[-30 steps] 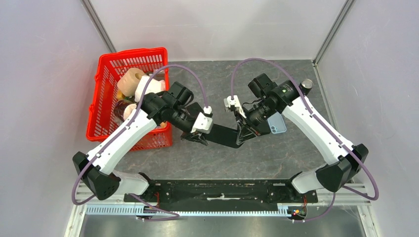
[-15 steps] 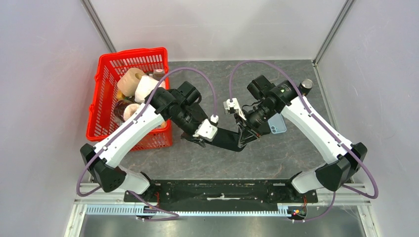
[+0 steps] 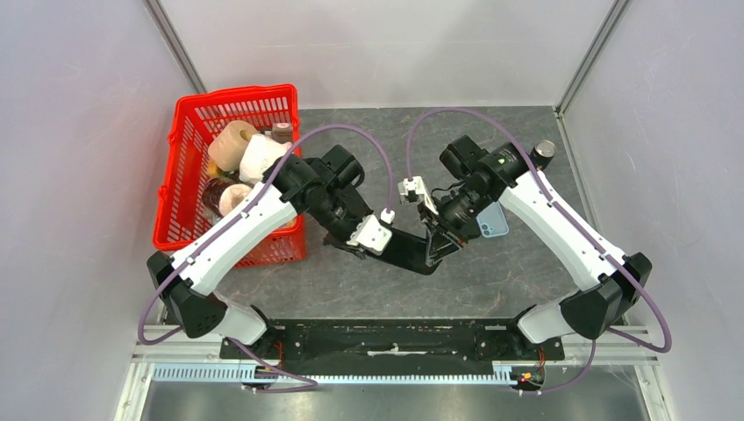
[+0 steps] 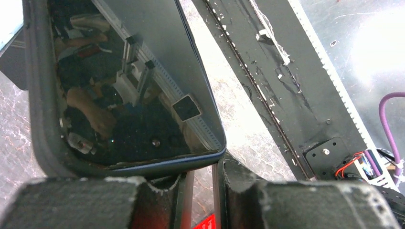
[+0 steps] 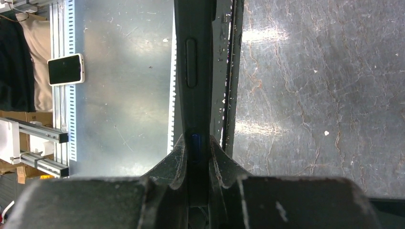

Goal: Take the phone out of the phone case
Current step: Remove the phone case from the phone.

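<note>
A black phone case [image 3: 408, 250] holding the dark phone hangs above the table's middle, between my two grippers. My left gripper [image 3: 375, 237] is at its left end and my right gripper [image 3: 436, 239] at its right end. In the left wrist view the glass screen [image 4: 143, 95] has a blue edge bared at the near right corner. The thick black case rim [image 4: 40, 119] runs down its left side. My left gripper [image 4: 203, 167] is pinched at that bottom edge. In the right wrist view my right gripper [image 5: 196, 143] is shut across the cased phone's side [image 5: 193, 47].
A red basket [image 3: 180, 158] with paper rolls and other items stands at the left. A light blue phone-shaped object [image 3: 493, 222] lies on the table under my right arm. The black base rail [image 3: 395, 338] runs along the near edge.
Both grippers have carried the cased phone a little to the right and towards the near edge. The left arm has stretched further out from the basket.
</note>
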Motion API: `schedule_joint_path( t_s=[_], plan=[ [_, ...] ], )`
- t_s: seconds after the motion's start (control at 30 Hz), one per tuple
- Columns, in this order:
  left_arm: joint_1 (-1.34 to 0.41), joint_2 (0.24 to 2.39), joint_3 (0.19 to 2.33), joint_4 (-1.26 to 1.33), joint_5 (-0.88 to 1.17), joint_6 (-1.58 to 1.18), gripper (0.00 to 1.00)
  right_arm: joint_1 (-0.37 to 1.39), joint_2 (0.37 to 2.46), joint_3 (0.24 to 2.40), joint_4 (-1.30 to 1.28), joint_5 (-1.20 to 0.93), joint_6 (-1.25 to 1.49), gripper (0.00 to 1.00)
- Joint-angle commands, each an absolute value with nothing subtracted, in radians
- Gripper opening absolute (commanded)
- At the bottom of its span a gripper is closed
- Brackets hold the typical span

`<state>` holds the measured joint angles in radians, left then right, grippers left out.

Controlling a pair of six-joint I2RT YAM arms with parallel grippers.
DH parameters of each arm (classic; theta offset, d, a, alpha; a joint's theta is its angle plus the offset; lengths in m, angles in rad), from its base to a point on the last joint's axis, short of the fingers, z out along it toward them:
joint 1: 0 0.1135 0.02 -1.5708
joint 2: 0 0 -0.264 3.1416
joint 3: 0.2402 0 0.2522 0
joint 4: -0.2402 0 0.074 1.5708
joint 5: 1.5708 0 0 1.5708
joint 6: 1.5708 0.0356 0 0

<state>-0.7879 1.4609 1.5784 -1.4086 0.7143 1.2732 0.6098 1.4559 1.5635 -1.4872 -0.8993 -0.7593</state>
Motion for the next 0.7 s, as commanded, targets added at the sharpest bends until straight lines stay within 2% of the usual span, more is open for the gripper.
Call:
schedule_joint_path(
  t_s=[0.0, 0.1, 0.13, 0.17, 0.27, 0.3, 0.5, 0.57, 0.67],
  plan=[
    [-0.825, 1.472, 1.61, -1.038, 0.772, 1.188, 0.02, 0.649, 1.451, 1.574, -1.325, -1.086, -0.733, 0.0],
    [-0.824, 1.463, 1.577, -0.972, 0.745, 1.109, 0.02, 0.649, 1.445, 1.548, -1.324, -1.091, -0.733, 0.0],
    [-0.823, 1.46, 1.569, -0.963, 0.737, 1.096, 0.02, 0.649, 1.443, 1.571, -1.324, -1.172, -0.732, 0.0],
    [-0.817, 1.457, 1.561, -0.957, 0.735, 1.083, 0.02, 0.648, 1.439, 1.57, -1.322, -1.08, -0.731, 0.0],
    [-0.787, 1.438, 1.546, -0.978, 0.73, 1.062, 0.02, 0.645, 1.42, 1.556, -1.295, -1.03, -0.703, 0.0],
    [-0.77, 1.423, 1.537, -0.992, 0.732, 1.062, 0.05, 0.64, 1.408, 1.547, -1.28, -1.012, -0.691, 0.0],
    [-0.63, 1.319, 1.497, -1.09, 0.787, 1.053, 0.44, 0.62, 1.354, 1.528, -1.214, -0.892, -0.633, 0.0],
    [-0.596, 1.28, 1.481, -1.096, 0.8, 1.015, 0.54, 0.621, 1.349, 1.524, -1.203, -0.861, -0.623, 0.0],
    [-0.569, 1.228, 1.47, -1.089, 0.831, 0.945, 0.63, 0.62, 1.355, 1.525, -1.197, -0.854, -0.623, 0.0]
  ],
)
